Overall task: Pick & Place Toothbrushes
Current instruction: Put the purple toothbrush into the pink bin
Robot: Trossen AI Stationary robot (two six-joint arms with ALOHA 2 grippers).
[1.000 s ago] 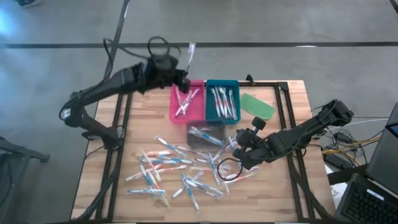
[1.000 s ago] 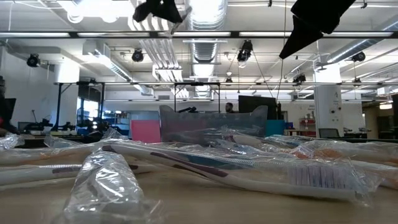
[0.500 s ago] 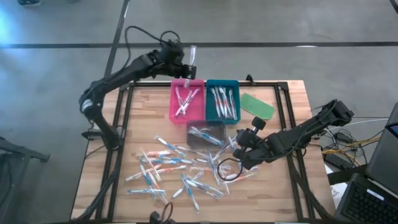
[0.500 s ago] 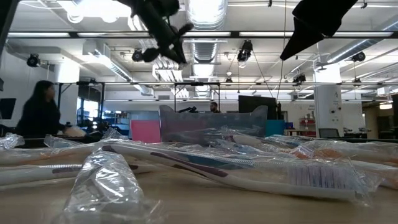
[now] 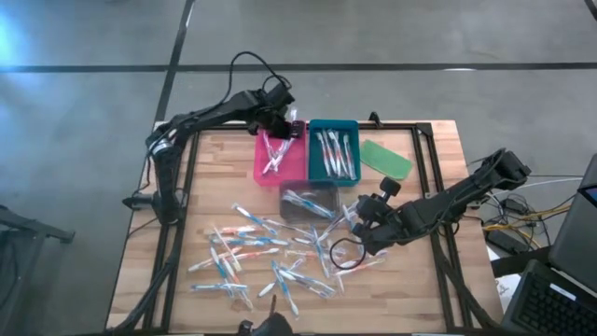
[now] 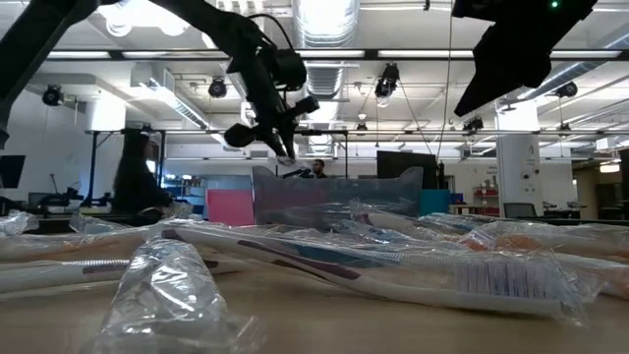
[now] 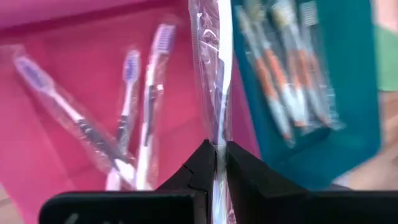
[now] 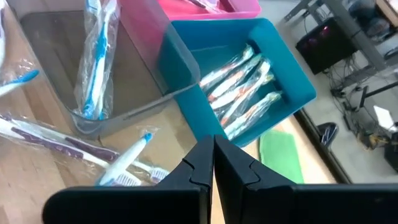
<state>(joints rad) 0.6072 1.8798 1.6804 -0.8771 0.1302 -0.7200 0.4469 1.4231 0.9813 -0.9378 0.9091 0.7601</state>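
**Left arm holds a wrapped brush over the pink tray**

Wooden slats make up the table (image 5: pixel 205 187), which carries three trays at its far side and a loose scatter of toothbrushes (image 5: pixel 252 257) in clear wrappers across its near half. Above the far end of the pink tray (image 5: pixel 280 166) hangs the left gripper (image 5: pixel 283 119), its fingers (image 7: pixel 199 163) pinched on one wrapped toothbrush (image 7: pixel 214 74). That brush runs straight out from between the two fingertips, its shaft caught in the narrow slit, its free length lying over the seam where the pink tray meets the teal tray (image 5: pixel 333 149). Several brushes already lie in the pink tray, more in the teal one, and a few in the clear tray (image 5: pixel 308 201). A green oblong piece (image 5: pixel 386 159) rests beside the teal tray. Near the scatter's edge, the right gripper (image 5: pixel 360 233) waits well above the table with its fingers pressed together on nothing.
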